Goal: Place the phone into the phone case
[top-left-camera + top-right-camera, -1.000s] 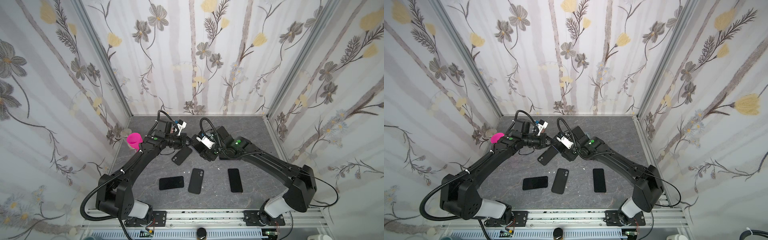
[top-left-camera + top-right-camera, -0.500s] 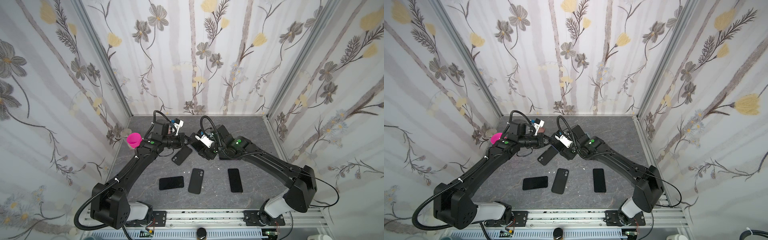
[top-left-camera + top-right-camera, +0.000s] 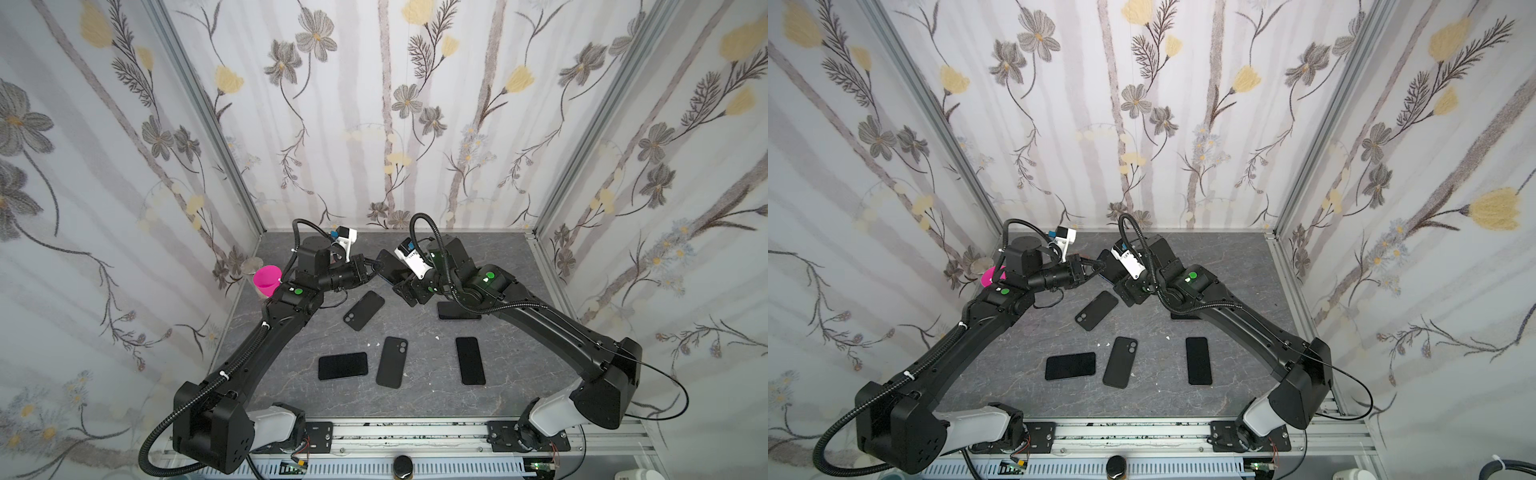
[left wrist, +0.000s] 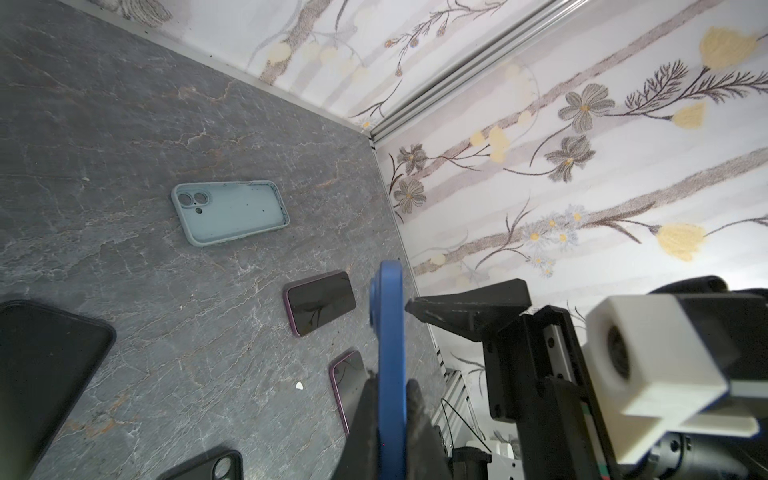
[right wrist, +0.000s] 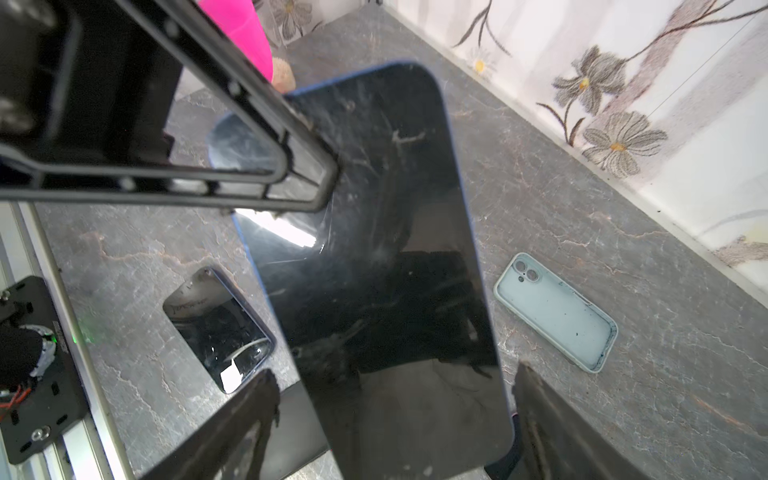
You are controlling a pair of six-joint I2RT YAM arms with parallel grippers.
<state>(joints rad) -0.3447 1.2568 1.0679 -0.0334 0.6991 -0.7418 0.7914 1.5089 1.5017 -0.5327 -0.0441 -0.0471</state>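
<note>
left tool [image 4: 390,395] clamps blue phone [image 5: 374,249] | right tool [image 5: 390,415] wide around other end | long axis tool to tool

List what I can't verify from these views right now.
- Pale case: missing from both top views, probably behind the right arm.
- Blue phone: left wrist view shows only its edge; its lower end runs off the right wrist view.
- Dark phone under the right arm: mostly covered in the top right view.
</note>
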